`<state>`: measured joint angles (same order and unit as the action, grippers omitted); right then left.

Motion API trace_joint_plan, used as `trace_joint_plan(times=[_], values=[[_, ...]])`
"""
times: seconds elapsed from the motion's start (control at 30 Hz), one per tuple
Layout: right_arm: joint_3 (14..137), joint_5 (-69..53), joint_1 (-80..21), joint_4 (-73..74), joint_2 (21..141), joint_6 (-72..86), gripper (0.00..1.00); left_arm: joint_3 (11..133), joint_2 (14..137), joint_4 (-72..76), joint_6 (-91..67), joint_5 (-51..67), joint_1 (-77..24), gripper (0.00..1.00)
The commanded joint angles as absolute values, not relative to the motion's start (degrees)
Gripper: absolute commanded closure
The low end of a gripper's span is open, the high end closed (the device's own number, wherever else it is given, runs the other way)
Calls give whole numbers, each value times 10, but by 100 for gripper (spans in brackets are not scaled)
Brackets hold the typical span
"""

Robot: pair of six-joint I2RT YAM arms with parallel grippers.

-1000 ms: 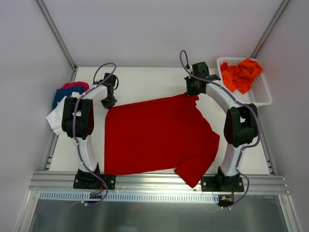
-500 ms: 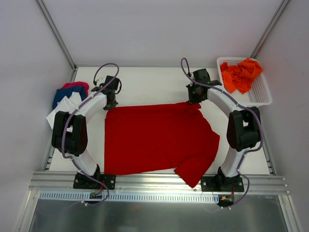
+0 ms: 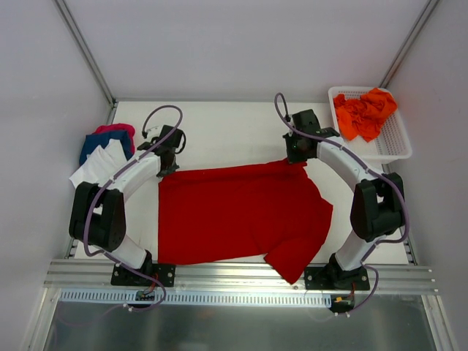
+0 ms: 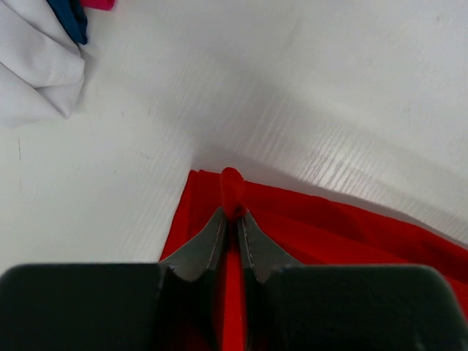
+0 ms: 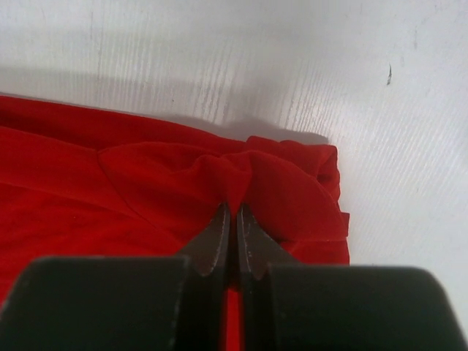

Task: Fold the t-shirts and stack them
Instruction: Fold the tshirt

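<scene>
A deep red t-shirt (image 3: 238, 212) lies spread on the white table, one sleeve reaching the near edge. My left gripper (image 3: 165, 165) is shut on its far left corner, and the pinched red cloth (image 4: 232, 191) pokes up between the fingers. My right gripper (image 3: 296, 155) is shut on the far right part of the shirt, where a bunched fold (image 5: 241, 183) rises at the fingertips. Orange t-shirts (image 3: 363, 112) fill the white basket (image 3: 393, 142). White (image 3: 97, 167), blue (image 3: 95, 142) and pink (image 3: 113, 129) tees sit piled at the left.
The basket stands at the table's far right corner, close to my right arm. The pile of tees lies at the left edge, its white cloth (image 4: 36, 77) showing in the left wrist view. Metal frame posts and grey walls enclose the table.
Both grippers have drawn the shirt's far edge toward the near side, folding it over. The left arm's elbow has swung down to the left, and the right arm's elbow has swung out to the right.
</scene>
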<state>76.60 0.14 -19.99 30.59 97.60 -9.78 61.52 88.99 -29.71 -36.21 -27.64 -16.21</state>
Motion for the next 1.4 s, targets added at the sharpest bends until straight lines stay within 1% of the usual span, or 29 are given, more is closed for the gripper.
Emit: trace_joint_plan(times=[0.0, 0.17, 0.33, 0.77, 1.0, 1.07, 1.1, 1.13, 1.17, 1.2, 1.23, 1.27, 1.3, 1.33, 1.37], values=[[763, 27, -208, 336, 947, -91, 100, 610, 881, -315, -359, -301, -173, 93], [753, 48, -216, 356, 940, -86, 100, 606, 900, -323, -361, -316, -186, 94], [742, 54, -222, 373, 928, -78, 100, 597, 904, -330, -369, -326, -193, 96], [684, 69, -248, 401, 862, -51, 100, 563, 850, -364, -394, -338, -210, 96], [664, 75, -258, 413, 860, -40, 100, 555, 853, -376, -399, -345, -214, 96], [658, 71, -258, 414, 864, -38, 98, 554, 860, -376, -397, -343, -214, 90], [657, 70, -259, 417, 870, -37, 94, 554, 862, -378, -397, -343, -216, 87], [656, 70, -261, 419, 873, -36, 86, 553, 864, -378, -399, -345, -218, 81], [654, 75, -265, 421, 875, -33, 56, 550, 865, -379, -401, -347, -220, 55], [648, 83, -268, 423, 874, -25, 44, 548, 864, -380, -409, -351, -224, 37], [644, 102, -272, 424, 869, -21, 41, 544, 858, -384, -415, -359, -227, 27], [640, 114, -282, 425, 861, -15, 37, 541, 853, -385, -419, -364, -230, 24], [631, 122, -287, 425, 837, -8, 33, 540, 845, -387, -428, -371, -234, 23], [628, 126, -293, 425, 821, -5, 29, 536, 828, -391, -430, -376, -242, 14], [627, 127, -304, 432, 806, -3, 22, 537, 817, -394, -431, -377, -245, 5]])
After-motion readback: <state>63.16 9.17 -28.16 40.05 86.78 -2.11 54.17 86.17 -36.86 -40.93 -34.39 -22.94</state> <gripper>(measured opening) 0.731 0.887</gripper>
